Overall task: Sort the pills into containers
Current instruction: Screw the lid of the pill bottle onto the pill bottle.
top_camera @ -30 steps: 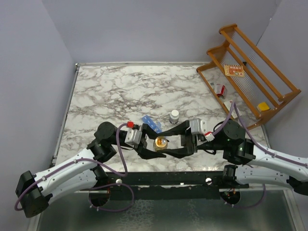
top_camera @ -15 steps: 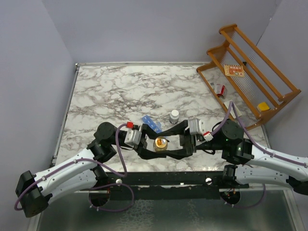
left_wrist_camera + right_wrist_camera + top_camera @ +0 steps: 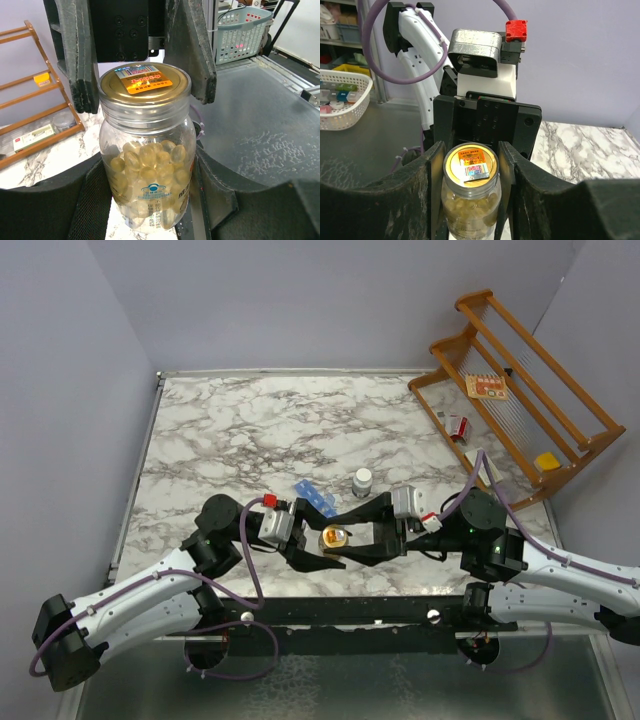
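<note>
Top external: containers (image 3: 316,498) lie just beside left tool (image 3: 325,541) (far side)

This is a robot lab test cell, not a home; a marble-pattern table (image 3: 250,430) sits boxed in by plain lavender walls (image 3: 300,300) on three sides; two white-and-black robot arms, left arm (image 3: 150,600) and right arm (image 3: 560,570), are bolted to a black rail (image 3: 340,625) at its near edge, with purple cables (image 3: 365,45) looping off them; a wooden rack (image 3: 520,380) stands in the right corner; beyond the cell, the wrist views show a grey metal bench (image 3: 260,135) and white plastic baskets (image 3: 240,35) of small supplies.
</note>
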Controlling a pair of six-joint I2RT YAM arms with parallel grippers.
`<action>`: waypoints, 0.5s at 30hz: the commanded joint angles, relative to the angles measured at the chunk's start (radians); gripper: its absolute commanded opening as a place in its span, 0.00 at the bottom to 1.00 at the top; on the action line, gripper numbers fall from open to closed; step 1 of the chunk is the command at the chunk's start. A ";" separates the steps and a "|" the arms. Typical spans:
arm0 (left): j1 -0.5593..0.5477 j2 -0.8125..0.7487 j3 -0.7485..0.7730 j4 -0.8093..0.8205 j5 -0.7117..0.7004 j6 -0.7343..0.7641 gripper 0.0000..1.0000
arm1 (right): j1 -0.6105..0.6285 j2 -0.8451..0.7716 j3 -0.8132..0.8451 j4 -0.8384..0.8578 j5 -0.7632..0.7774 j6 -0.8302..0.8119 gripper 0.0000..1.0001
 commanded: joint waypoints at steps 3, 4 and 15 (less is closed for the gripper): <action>-0.004 -0.028 0.032 0.049 -0.037 0.009 0.00 | 0.000 0.010 -0.008 -0.003 0.026 0.001 0.42; -0.004 -0.028 0.032 0.048 -0.044 0.009 0.00 | 0.000 0.010 -0.008 -0.007 0.028 0.000 0.42; -0.004 -0.048 0.040 0.050 -0.198 0.014 0.00 | 0.000 0.026 -0.018 -0.029 0.096 -0.024 0.33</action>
